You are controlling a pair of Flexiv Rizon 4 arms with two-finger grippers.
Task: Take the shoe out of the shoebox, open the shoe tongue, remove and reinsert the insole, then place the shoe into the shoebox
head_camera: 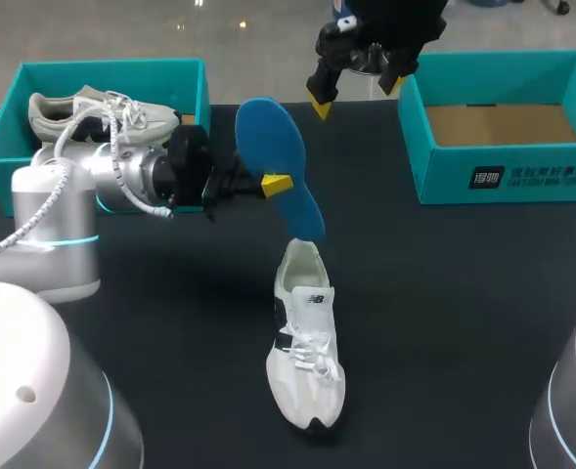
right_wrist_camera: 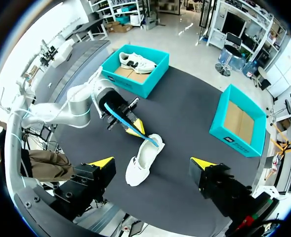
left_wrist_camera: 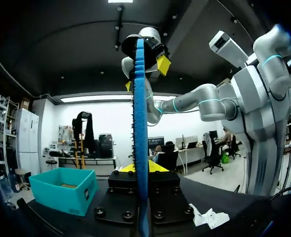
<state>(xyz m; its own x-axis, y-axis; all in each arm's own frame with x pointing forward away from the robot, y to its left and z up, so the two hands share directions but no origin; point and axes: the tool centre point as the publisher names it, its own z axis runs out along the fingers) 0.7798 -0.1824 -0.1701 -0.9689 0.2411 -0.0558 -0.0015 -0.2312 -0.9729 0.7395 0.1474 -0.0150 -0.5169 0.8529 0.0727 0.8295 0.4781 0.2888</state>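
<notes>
Shoe (head_camera: 305,357) on blk table (head_camera: 464,322); L tool (head_camera: 273,183) grips insole (head_camera: 268,137).

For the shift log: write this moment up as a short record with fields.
insole: blue, lower end at the heel opening of the shoe
shoe: white, upright on the black table
left gripper: shut on the insole
right gripper: open, raised near the right box, holding nothing
left box: holds a second shoe
right box: bare cardboard floor, no shoe
</notes>
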